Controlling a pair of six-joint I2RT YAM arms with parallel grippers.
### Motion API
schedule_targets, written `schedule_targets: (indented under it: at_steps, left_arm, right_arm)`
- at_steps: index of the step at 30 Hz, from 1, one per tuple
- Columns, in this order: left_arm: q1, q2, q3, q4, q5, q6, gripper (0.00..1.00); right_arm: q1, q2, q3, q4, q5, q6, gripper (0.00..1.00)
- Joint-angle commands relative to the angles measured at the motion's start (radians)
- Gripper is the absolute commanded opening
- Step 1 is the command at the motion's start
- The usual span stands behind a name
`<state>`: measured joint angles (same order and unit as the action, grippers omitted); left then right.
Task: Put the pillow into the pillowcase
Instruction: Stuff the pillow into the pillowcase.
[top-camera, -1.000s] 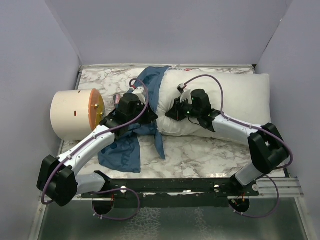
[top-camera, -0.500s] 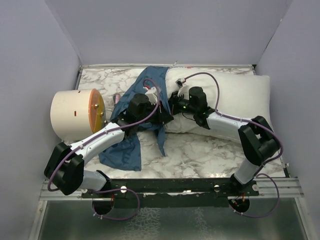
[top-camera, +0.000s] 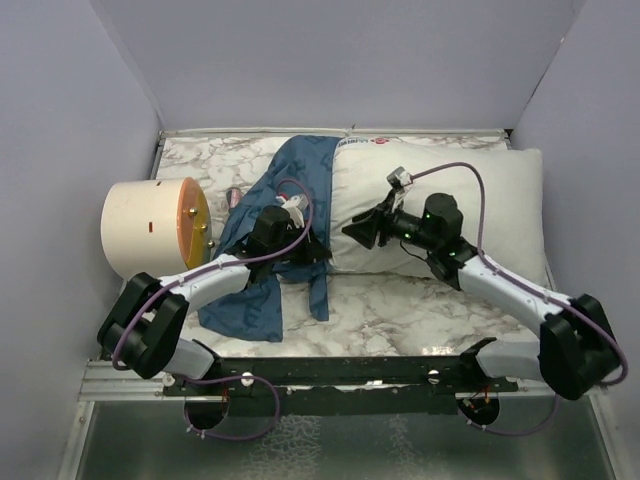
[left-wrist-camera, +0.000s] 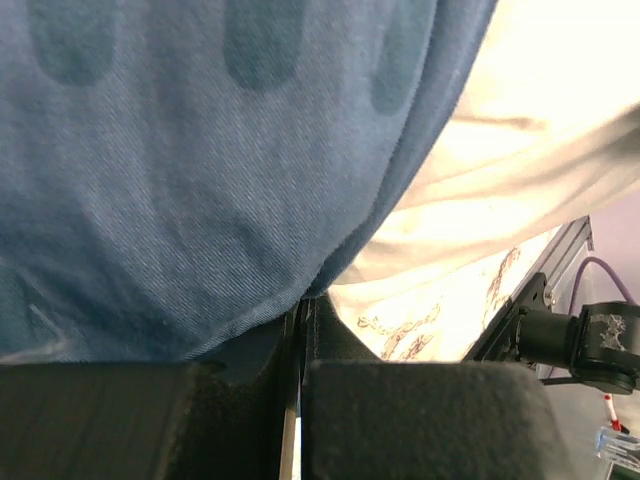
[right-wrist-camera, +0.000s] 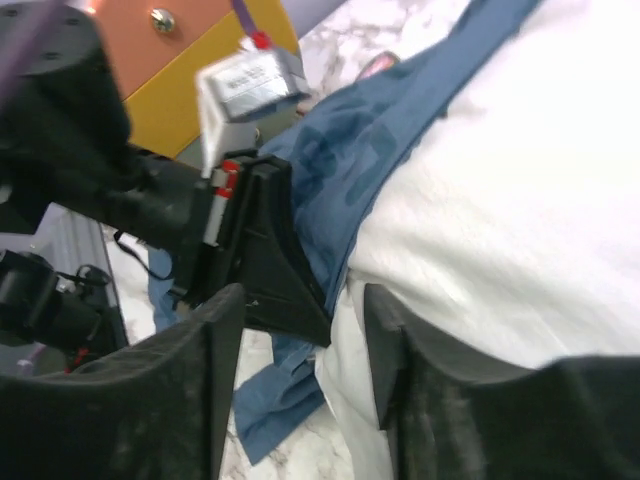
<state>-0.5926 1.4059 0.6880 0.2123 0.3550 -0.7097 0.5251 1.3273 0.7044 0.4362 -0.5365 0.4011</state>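
The white pillow (top-camera: 470, 195) lies along the back right of the table. The blue pillowcase (top-camera: 295, 180) drapes over its left end and trails down to the front left. My left gripper (top-camera: 308, 246) sits at that left end, shut on the pillowcase hem (left-wrist-camera: 300, 300). In the left wrist view blue cloth (left-wrist-camera: 200, 150) fills the frame and the pillow (left-wrist-camera: 530, 120) shows on the right. My right gripper (top-camera: 360, 228) hovers open over the pillow, pointing left. In the right wrist view its fingers (right-wrist-camera: 222, 330) stand apart with nothing gripped, and the pillow (right-wrist-camera: 520, 180) and pillowcase (right-wrist-camera: 360, 150) lie ahead.
A cream cylinder with an orange face (top-camera: 150, 228) lies at the left edge, close to the pillowcase. Grey walls enclose the marble tabletop (top-camera: 400, 310) on three sides. A metal rail (top-camera: 340, 375) runs along the near edge by the arm bases.
My right gripper let go of the pillow's left end, opened and drew back to the right. The left gripper stayed shut on the pillowcase and shifted slightly towards the near edge.
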Motion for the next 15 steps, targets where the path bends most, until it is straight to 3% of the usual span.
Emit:
schedule_targets:
  at_steps: [1, 3, 6, 8, 15]
  left_arm:
    - [0.021, 0.022, -0.002, 0.018, 0.047, 0.0, 0.0]
    - [0.029, 0.016, -0.002, 0.018, 0.052, 0.001, 0.0]
    - [0.036, -0.002, 0.002, 0.008, 0.057, 0.009, 0.0]
    - [0.041, -0.015, 0.008, -0.005, 0.058, 0.017, 0.0]
    - [0.047, -0.051, 0.013, -0.054, 0.062, 0.047, 0.0]
  right_arm:
    - [-0.01, -0.184, 0.009, -0.2, -0.029, -0.221, 0.59]
    - [-0.008, -0.228, 0.025, -0.28, -0.073, -0.316, 0.73]
    - [0.01, -0.253, 0.029, -0.359, -0.06, -0.448, 0.84]
    - [0.041, -0.237, -0.006, -0.358, 0.004, -0.527, 1.0]
    - [0.222, -0.117, -0.011, -0.375, 0.348, -0.85, 1.0]
